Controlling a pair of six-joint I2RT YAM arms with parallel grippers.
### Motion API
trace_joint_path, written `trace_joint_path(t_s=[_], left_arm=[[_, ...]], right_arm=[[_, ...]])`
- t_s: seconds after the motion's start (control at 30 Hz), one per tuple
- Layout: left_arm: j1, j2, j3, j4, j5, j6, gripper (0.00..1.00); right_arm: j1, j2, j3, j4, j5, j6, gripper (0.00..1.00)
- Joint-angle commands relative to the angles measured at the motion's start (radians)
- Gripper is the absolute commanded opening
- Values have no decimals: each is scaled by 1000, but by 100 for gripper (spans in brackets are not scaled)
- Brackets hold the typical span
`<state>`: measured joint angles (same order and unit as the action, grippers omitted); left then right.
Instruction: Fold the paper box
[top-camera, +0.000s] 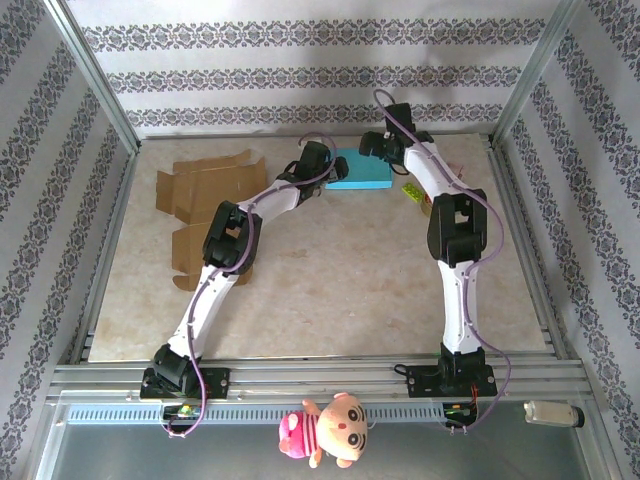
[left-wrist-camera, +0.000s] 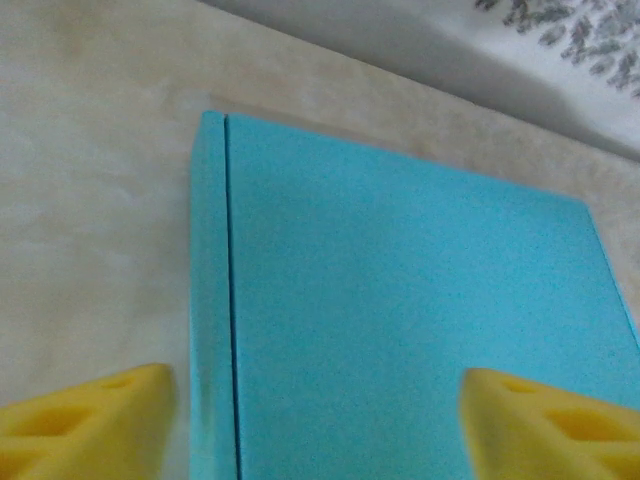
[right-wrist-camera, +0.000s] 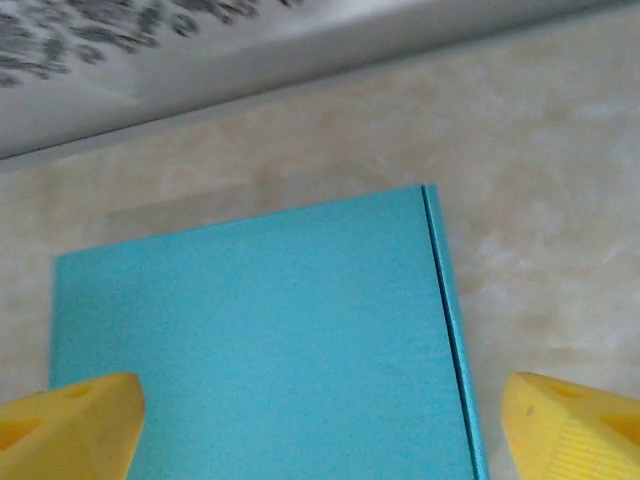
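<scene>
Box: a flat, closed turquoise paper box lies on the beige marbled table, at the far middle, close to the back wall.
Box surface: the lid is plain and smooth; a dark seam sets off a narrow strip along each short edge, one seen in each wrist view.
Left gripper: the left gripper hangs at the box's left end with its yellow fingers spread wide and nothing between them.
Box under left gripper: one finger sits just outside the left seamed edge, over bare table, and the other is over the lid. Whether either touches the box cannot be told.
Right gripper: the right gripper hangs at the box's far edge, its yellow fingers also spread wide and holding nothing.
Box under right gripper: one finger overlaps the lid's left edge, and the other is beyond the right seamed edge, over the table.
Elsewhere: flat brown cardboard sheets lie well apart, at the table's far left.
</scene>
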<state>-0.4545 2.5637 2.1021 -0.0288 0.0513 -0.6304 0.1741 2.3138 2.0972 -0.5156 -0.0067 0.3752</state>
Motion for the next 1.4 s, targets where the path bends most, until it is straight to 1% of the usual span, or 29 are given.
trace_joint_path(t_s=[0.0,0.03,0.07,0.13,0.17,0.23,0.37,0.43,0.53,0.6,0.63,0.73,0.8,0.93,1.0,1.03,1.1,1.17,1.23,1.27,1.37], left_arm=[[29,-292,-172,-37,-25,63,91],[45,-387,-275,-28,-31,62,95],[58,-464,-366,-14,-28,59,96],[96,-677,-571,18,-15,41,98],[115,-761,-648,3,-17,26,98],[155,-945,-783,-90,-34,12,97],[190,-1264,-973,-298,-93,31,97],[194,-1418,-1050,-420,-130,24,97],[200,-1605,-1116,-567,-163,-12,97],[202,-1697,-1147,-638,-180,-30,97],[204,-1734,-1164,-665,-189,-38,97],[206,-1783,-1194,-710,-187,-46,97],[208,-1789,-1208,-712,-161,-46,97],[208,-1780,-1239,-688,-140,-45,97],[209,-1767,-1245,-684,-147,-44,97],[209,-1759,-1245,-683,-152,-45,97],[212,-1745,-1246,-668,-156,-43,97],[226,-1730,-1250,-628,-149,-40,97],[263,-1694,-1239,-573,-120,-16,97],[288,-1668,-1228,-554,-103,-3,97],[379,-1561,-1174,-511,-31,52,97]], right_arm=[[27,-170,-33,-74,-45,-87,93],[56,-202,-64,-62,-87,-101,93],[86,-219,-79,-56,-115,-106,94],[159,-210,-60,-67,-161,-88,94],[187,-191,-38,-72,-181,-66,94],[237,-122,46,-90,-218,-14,93],[306,38,249,-104,-220,65,92],[331,150,381,-115,-222,113,91],[372,296,532,-88,-219,173,88],[391,381,616,-73,-229,205,86],[400,416,644,-66,-219,223,83],[413,472,643,-8,-216,273,76],[416,497,637,20,-258,313,67],[437,536,631,60,-292,355,46],[447,544,622,66,-290,356,37],[448,547,620,67,-295,355,29],[447,545,620,63,-308,356,20],[439,519,619,54,-336,342,8],[428,454,593,20,-358,284,0],[424,406,556,12,-367,247,0],[413,192,293,34,-394,106,0]])
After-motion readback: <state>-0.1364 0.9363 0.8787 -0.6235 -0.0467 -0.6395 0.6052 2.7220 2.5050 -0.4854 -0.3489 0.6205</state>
